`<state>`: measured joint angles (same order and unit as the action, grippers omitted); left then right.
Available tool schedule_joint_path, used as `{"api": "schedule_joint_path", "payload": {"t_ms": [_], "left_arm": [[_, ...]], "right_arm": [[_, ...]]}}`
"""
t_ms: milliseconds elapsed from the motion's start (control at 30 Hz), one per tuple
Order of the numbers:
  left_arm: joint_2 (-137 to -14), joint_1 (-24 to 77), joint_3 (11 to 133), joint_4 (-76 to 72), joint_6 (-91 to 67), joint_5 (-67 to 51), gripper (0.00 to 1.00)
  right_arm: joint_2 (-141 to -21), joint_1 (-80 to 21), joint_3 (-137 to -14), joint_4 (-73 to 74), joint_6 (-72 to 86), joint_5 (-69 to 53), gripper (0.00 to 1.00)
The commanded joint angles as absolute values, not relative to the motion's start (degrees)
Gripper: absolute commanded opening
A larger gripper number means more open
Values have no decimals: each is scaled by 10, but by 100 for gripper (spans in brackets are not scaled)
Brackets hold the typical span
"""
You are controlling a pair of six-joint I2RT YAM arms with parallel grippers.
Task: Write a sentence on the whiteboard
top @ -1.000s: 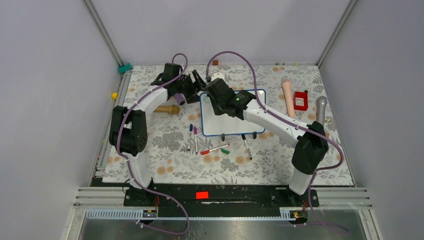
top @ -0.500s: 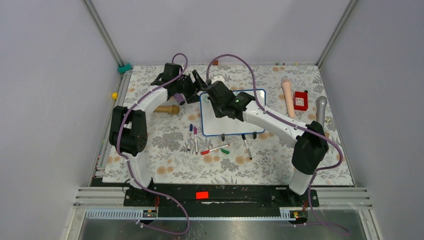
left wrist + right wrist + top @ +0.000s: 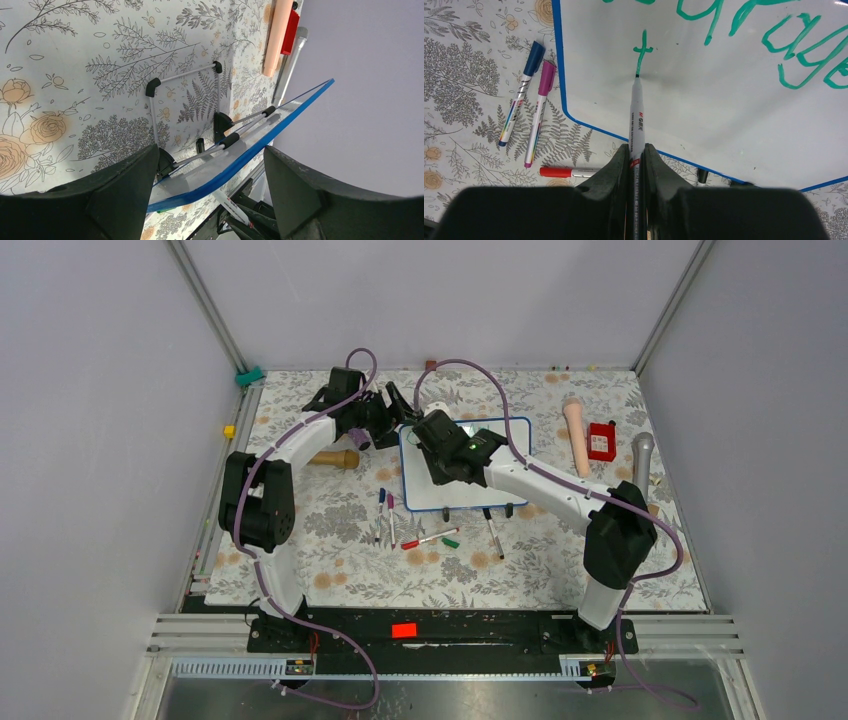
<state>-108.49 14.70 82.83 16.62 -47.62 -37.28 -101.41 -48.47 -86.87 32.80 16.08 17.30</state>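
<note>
The right tool (image 3: 636, 150) is clenching a marker (image 3: 637, 112), whose tip is touching the board (image 3: 704, 120) straight ahead, just under a green cross-stroke. The green words (image 3: 804, 55) are running ahead and to the right of this tool. To its left, blue (image 3: 521, 92), pink (image 3: 540, 112) and red (image 3: 569, 172) pens are lying on the table (image 3: 469, 75), just off the board. The left tool (image 3: 210, 152) is standing wide, released, with the board's blue edge passing between its fingers and a wire stand (image 3: 185, 80) showing ahead.
</note>
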Motion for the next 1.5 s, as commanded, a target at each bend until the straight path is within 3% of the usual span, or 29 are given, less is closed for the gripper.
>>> {"api": "schedule_joint_path", "payload": {"t_ms": [0,1467], "left_arm": [[-1057,150,823,157,-468,-389,77],[-1060,150,827,152,-469,-395,77]], "right_arm": [[-998,-484,-862,337,163,199,0],[-983,-483,-903,340,147,267,0]]}}
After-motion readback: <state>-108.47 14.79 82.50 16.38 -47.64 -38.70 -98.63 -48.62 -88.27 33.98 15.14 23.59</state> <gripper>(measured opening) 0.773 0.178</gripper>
